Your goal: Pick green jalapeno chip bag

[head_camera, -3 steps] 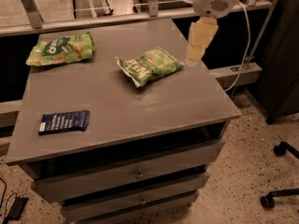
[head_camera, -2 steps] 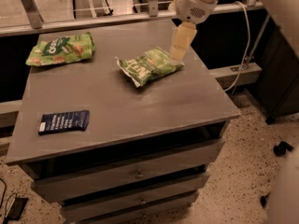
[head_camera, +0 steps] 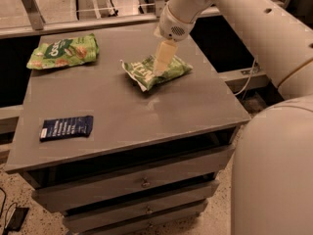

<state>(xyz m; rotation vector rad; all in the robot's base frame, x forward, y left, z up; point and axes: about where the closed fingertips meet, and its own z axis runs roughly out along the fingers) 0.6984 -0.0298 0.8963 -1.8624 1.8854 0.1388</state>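
End effector (head_camera: 159, 67), now over one jalapeno bag (head_camera: 177, 68)

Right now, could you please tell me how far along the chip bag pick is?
Done: the gripper sits low over the middle of the green jalapeno chip bag. In hand: lining up the grasp. Left: gripping and lifting, since the bag lies on the table.

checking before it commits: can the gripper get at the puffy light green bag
Probably yes: the gripper is right over the green jalapeno chip bag, nothing lies on it, and the flat green bag and blue packet sit well apart.
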